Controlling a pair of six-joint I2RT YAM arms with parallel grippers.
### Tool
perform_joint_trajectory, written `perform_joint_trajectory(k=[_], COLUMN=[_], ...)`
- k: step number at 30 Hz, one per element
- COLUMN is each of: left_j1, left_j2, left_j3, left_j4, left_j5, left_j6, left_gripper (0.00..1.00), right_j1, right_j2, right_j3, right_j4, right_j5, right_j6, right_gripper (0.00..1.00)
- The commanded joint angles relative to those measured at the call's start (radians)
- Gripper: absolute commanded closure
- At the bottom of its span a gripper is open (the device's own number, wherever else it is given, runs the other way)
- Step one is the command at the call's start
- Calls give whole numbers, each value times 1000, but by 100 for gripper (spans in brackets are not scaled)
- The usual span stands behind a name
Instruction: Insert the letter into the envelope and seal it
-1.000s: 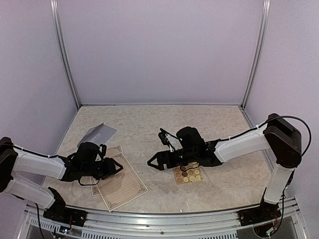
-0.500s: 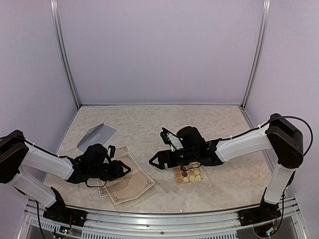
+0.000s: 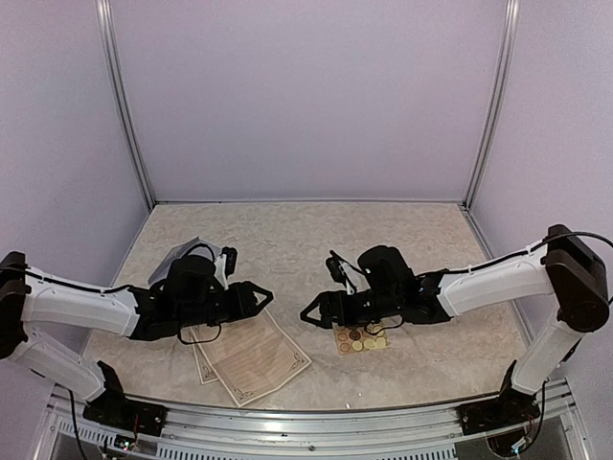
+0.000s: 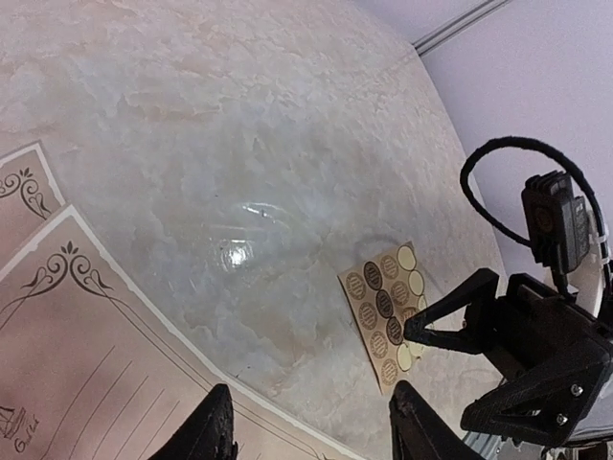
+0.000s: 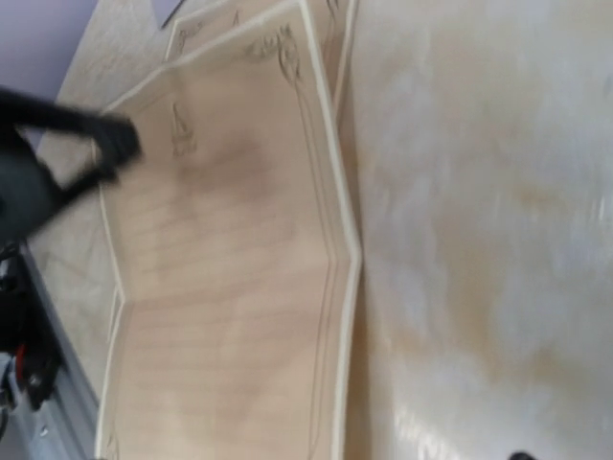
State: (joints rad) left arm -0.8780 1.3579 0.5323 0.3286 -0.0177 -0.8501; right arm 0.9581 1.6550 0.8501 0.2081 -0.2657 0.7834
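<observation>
The envelope (image 3: 180, 255) is best recorded in the top view, flat at left rear and partly hidden. In the left wrist view the left gripper (image 4: 309, 388) is seen spread and empty beside the letter (image 4: 86, 374); the right gripper (image 4: 438, 379), likewise spread, adjoins the sticker sheet (image 4: 388, 311).

Middle: bare table (image 3: 287, 240) shows between left gripper (image 3: 261, 297) and right gripper (image 3: 308, 312), whose tips face each other.
Rear: the surface lies open to the back wall (image 3: 306, 96).
Near left: letter sheets (image 3: 251, 356) lie flat.
Right: right arm (image 3: 488, 283) covers the sticker sheet (image 3: 364, 338) at its far edge.
Far left: left arm (image 3: 86, 307) overlaps the envelope (image 3: 176, 257).
</observation>
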Motion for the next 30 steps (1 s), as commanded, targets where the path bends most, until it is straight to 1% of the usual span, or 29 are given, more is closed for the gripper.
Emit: perform_joint_trajectory(k=[1,4,7,9,12,15,18,22,27,30], left_j1=[23,52,102,157,268,399,483,550,565,572], left_j2=[-52,-104,-171,-203,-229,-210,-182,-147,-133,-160], left_j3=[20,1,-7,-1,-10,-30,-39,-69,-119,-176], left_j4=[-154,-193,-237,-287,-325,-326,-326,-302,-293,-280], left_j5=[-78,-86,-74,-62,-2,121,195,253,256,253], left_j6=[64,75,116,163,237,282,302,300,257,225], left_gripper=[48,47,42,39,33,28,24,21,21,20], right_j1=[1,16,29,34,35,35,38,43,43,43], right_j2=[-25,-13,-6,-3,-1,2,9,9,-2,-6], right_j3=[-68,-89,-97,-98,-96,-88,-81,-77,-72,-66], right_j4=[37,66,77,76,73,70,68,64,54,49], right_j5=[-76,-103,-117,-121,-118,-117,-120,-119,-115,-115], right_j6=[124,167,196,205,209,207,208,210,206,202], right_gripper=[15,18,20,21,22,23,23,23,23,23])
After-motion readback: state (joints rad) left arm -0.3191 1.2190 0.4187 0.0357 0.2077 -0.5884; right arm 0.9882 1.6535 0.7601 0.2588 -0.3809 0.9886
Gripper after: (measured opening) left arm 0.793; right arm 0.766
